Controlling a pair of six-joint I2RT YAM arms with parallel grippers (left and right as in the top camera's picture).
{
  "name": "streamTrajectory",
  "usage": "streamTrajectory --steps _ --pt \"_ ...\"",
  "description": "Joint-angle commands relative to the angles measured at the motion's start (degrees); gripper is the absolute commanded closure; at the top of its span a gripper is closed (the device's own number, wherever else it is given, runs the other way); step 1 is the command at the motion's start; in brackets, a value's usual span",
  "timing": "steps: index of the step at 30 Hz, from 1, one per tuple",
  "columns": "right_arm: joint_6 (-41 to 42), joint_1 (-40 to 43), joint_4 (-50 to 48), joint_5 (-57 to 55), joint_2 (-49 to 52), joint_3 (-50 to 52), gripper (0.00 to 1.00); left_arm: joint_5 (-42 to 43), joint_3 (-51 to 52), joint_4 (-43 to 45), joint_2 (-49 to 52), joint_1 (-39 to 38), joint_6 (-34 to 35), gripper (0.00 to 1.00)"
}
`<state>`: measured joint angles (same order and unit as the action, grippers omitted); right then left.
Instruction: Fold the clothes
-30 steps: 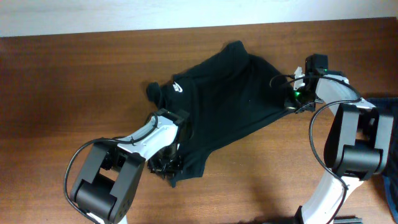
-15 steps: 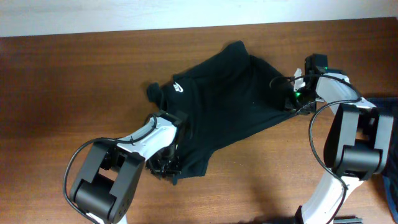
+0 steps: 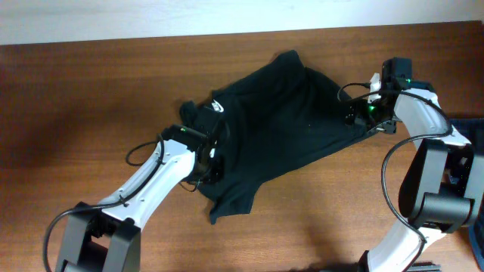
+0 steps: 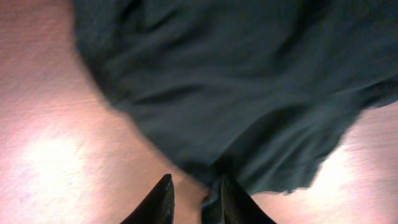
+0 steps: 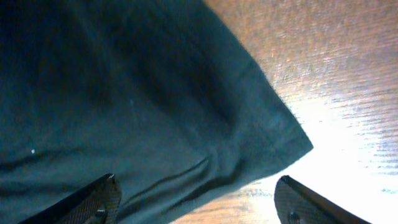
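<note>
Left jaws nearly meet at the black T-shirt point(image 3: 280, 128) edge, grip unclear; right jaws spread wide over its corner.

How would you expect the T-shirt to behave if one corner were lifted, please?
The T-shirt would probably droop, not hold shape: it lies rumpled in soft folds. It looks thin, so likely light. Pushed across the table, it would probably bunch rather than slide whole.
</note>
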<state>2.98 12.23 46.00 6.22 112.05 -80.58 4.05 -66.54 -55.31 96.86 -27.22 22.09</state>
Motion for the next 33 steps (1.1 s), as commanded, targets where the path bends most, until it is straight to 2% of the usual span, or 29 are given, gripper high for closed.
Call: streamTrajectory --steps 1,3,10,16,19,33 --pt "0.5 0.3 -0.3 -1.2 -1.0 0.0 0.16 3.9 0.1 0.8 -0.2 0.0 0.1 0.76" --pt "0.5 0.3 -0.6 -3.5 -1.0 0.0 0.16 4.0 0.1 0.5 -0.1 0.0 0.1 0.80" --pt "1.0 0.3 -2.9 -5.3 -0.9 0.0 0.25 4.1 1.3 0.9 -0.1 -0.5 0.1 0.81" --pt "4.2 1.6 -3.8 -7.8 0.6 0.0 0.25 4.2 6.0 6.8 0.0 -0.5 0.2 0.79" --pt "4.2 1.8 -3.9 -7.8 2.2 0.0 0.25 4.2 6.5 7.5 0.0 -0.5 0.2 0.75" --pt "7.0 1.7 -5.3 -8.2 4.7 0.2 0.28 4.1 6.5 8.8 0.0 -0.5 0.1 0.73"
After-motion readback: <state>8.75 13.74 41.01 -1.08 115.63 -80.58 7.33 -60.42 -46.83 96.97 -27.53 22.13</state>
